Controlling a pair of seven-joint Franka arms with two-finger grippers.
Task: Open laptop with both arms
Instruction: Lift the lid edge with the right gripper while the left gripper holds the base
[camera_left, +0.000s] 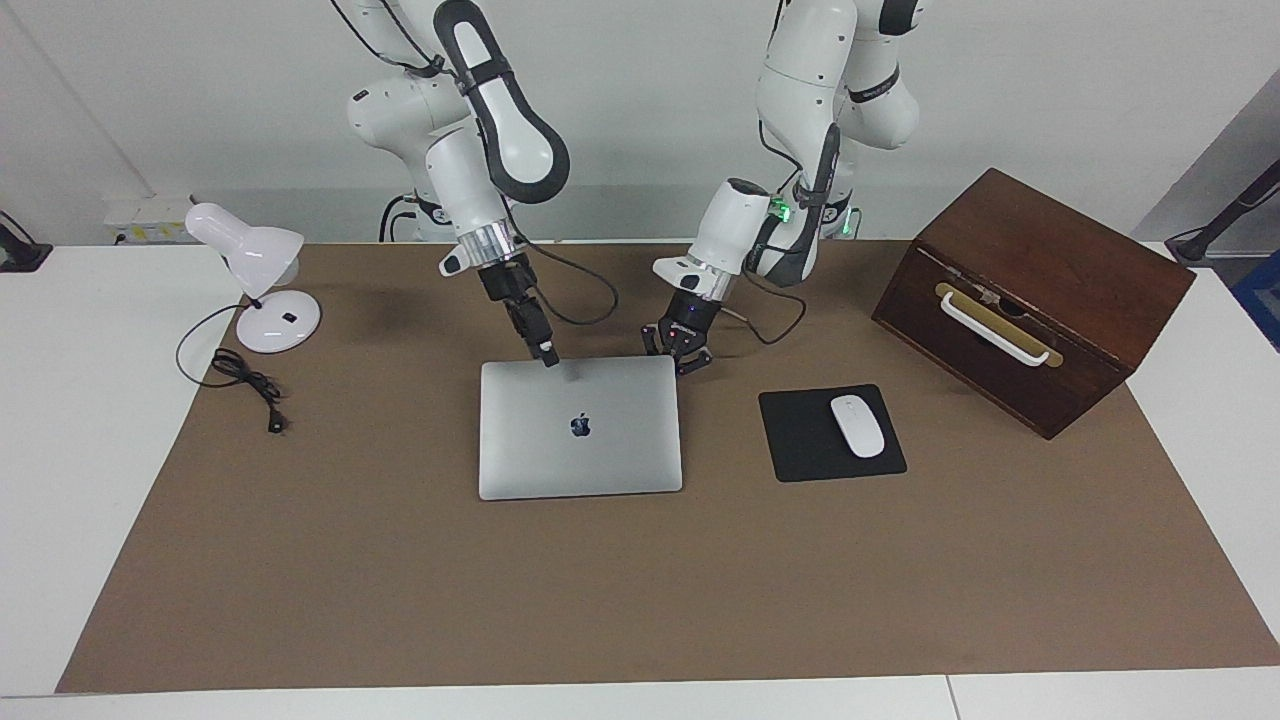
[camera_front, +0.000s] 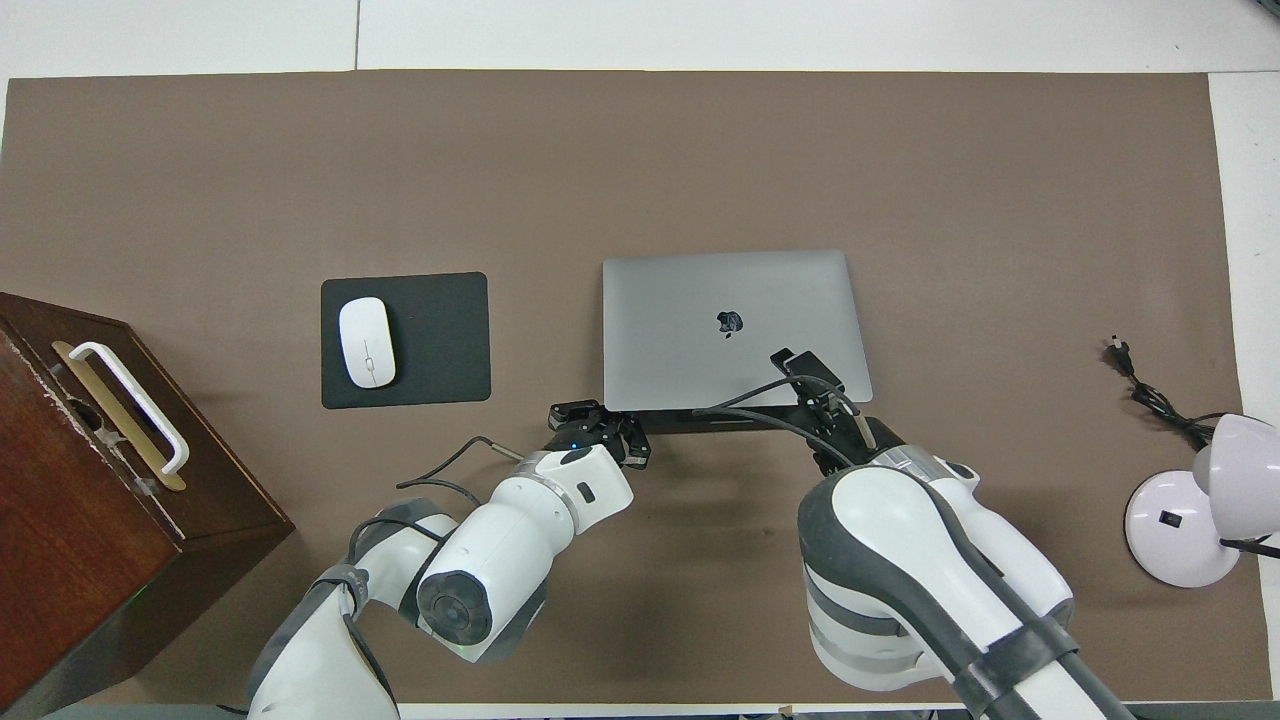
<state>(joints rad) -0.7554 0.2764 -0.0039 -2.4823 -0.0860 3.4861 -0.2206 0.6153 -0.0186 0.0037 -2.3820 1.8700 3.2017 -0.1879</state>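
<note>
1. The left arm's (camera_left: 745, 225) jaws are together, low at the corner of the laptop's edge nearest the robots, toward the left arm's end. This looks placed to catch the lid's lip. The right arm's (camera_left: 470, 190) jaws hover above the lid just inside that same edge, probably to steady it. I cannot tell whether they are apart or together.
2. The brown mat (camera_left: 640, 600) covers the white worktop (camera_left: 80, 450).
3. The dark wooden box with a white handle (camera_left: 1040, 270) sits at the left arm's end, well clear.
4. The thin silver-grey laptop (camera_left: 600, 450) lies closed and flat mid-mat, its lid not yet raised.
5. The white desk lamp (camera_left: 250, 260) stands at the right arm's end.
6. The black square mouse pad (camera_left: 800, 440) lies beside the laptop.
7. The white oval mouse (camera_left: 857, 425) rests on the pad.
</note>
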